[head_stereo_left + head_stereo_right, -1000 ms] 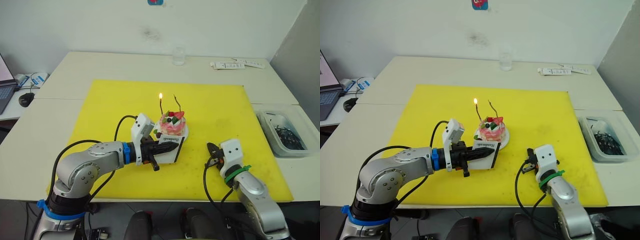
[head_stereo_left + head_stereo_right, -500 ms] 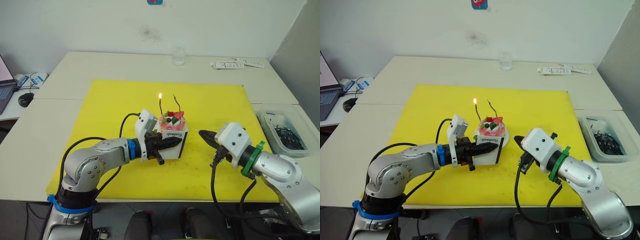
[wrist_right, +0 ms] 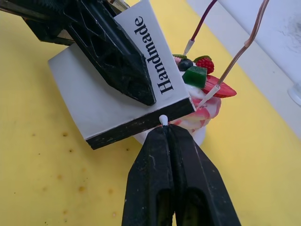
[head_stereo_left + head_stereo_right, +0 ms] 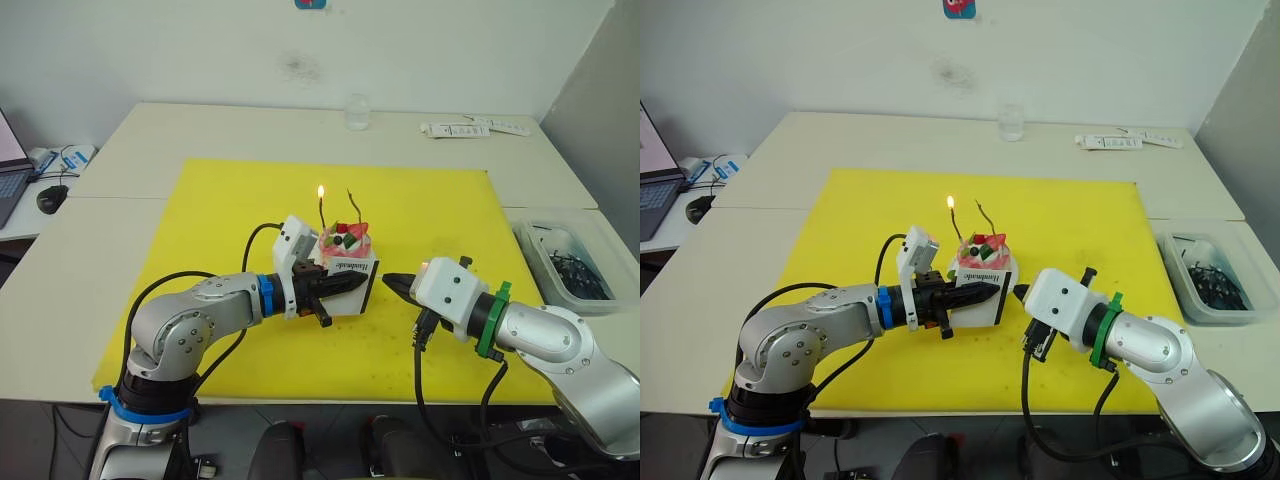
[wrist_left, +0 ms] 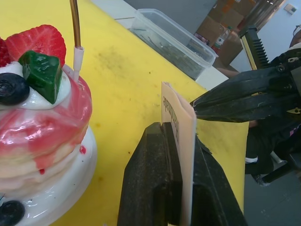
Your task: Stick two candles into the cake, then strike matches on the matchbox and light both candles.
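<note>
Head views: left gripper (image 4: pixel 352 284) clamped on the matchbox (image 4: pixel 352 283), held upright just before the cake (image 4: pixel 345 243) on the yellow mat (image 4: pixel 220 200); one candle (image 4: pixel 322 210) burning.

Left wrist view: fingers (image 5: pixel 150 179) pinching the box edge.

Right wrist view: right gripper (image 3: pixel 165 133) closed on a match (image 3: pixel 163 119), white tip touching the black strip (image 3: pixel 141 124).

match (image 3: pixel 163 118) | shaft hidden in right hand (image 3: pixel 168 134) (tip shows)

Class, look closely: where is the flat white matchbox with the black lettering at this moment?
The flat white matchbox is clamped in the left gripper, held above the yellow mat just in front of the small pink cake, with the right gripper at its black striking strip.
</note>
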Available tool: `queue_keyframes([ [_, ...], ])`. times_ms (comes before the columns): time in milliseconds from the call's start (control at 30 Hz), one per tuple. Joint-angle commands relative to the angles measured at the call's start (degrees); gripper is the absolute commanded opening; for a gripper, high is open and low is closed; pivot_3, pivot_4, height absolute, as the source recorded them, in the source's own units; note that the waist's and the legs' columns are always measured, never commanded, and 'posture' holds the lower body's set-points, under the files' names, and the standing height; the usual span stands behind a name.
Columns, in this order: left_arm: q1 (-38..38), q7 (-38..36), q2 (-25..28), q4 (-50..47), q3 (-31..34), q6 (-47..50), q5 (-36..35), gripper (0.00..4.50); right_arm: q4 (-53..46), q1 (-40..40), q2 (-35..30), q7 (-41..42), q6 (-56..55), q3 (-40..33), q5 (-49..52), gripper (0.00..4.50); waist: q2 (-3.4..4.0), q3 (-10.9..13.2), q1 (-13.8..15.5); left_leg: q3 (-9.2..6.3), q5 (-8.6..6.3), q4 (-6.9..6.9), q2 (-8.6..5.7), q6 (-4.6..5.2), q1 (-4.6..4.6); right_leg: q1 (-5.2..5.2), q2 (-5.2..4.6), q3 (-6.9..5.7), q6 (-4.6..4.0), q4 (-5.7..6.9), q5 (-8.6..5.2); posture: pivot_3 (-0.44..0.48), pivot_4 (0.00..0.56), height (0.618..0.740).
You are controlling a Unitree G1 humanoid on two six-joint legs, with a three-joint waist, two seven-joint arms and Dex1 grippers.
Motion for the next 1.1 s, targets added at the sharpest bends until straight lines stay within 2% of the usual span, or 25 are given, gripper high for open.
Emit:
queue_keyframes([
  [33, -0.76, -0.10, -0.33, -1.46, 0.80, 0.08, -1.15, 0.00, -1.56, -1.21, -0.08, -0.16, -1.28, 0.52, -0.93, 0.02, 0.00, 0.00, 0.00, -0.01, 0.00, 0.00, 0.00, 0.00, 0.00, 0.00, 0.00, -0.01, 0.00, 0.00, 0.00, 0.000, 0.150, 0.740],
  [467, -2.65, -0.01, -2.32, -2.86, 1.43, 0.42, -3.51, 0.00, 4.52, -2.90, -0.69, 2.65, -7.62, 3.75, -4.08, 0.02, 0.00, 0.00, 0.00, 0.00, 0.00, 0.01, 0.00, 0.00, 0.00, 0.00, 0.00, -0.01, 0.00, 0.00, 0.00, 0.000, 0.150, 0.740],
  [833, -0.45, 2.46, -1.37, -1.56, 3.62, 2.48, -3.22, 0.00, 4.07, -0.83, -1.37, 5.52, -10.10, -0.43, -2.30, 0.02, 0.00, 0.00, 0.01, -0.01, 0.00, 0.00, 0.02, 0.00, 0.00, 0.00, 0.00, -0.01, 0.00, -0.01, 0.00, 0.000, 0.150, 0.740],
  [1100, -0.68, 2.50, -1.49, -1.36, 3.82, 3.54, -5.36, 0.00, 5.44, -1.66, -0.70, 4.88, -10.53, 0.74, -3.95, 0.02, 0.00, 0.00, -0.01, 0.00, 0.00, 0.02, 0.01, 0.00, 0.01, 0.01, -0.01, -0.01, 0.00, 0.03, 0.00, 0.000, 0.150, 0.740],
])
